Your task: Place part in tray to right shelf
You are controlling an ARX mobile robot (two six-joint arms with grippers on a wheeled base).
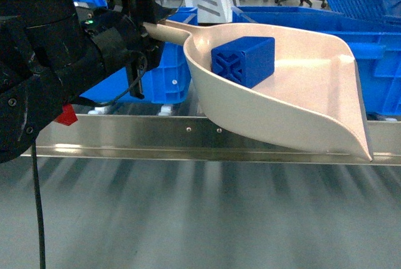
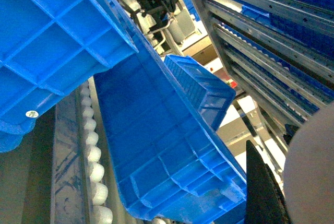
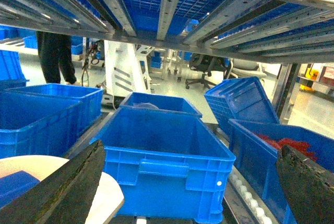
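**A:** Above the right shelf's front rail (image 1: 207, 137), what stays hidden?

**B:** The left gripper (image 1: 145, 31): its jaws are lost behind the tray (image 1: 301, 93) handle, so I cannot tell their grip for certain. The right gripper (image 3: 193, 182) shows only two dark fingers, spread wide, holding nothing.

**A:** And the containers?

**B:** The part (image 1: 243, 61) sits inside the tray, above the rail. Behind the rail, a blue bin (image 3: 164, 156) looks empty; another bin (image 3: 292, 151) holds something red, hard to make out.

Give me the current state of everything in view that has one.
part: lying inside the tray, X-ribbed face toward the head camera
tray: held by its handle, lifted above the shelf's front rail
left gripper: at the tray handle, closure not visible
right gripper: open, empty
blue bin: empty
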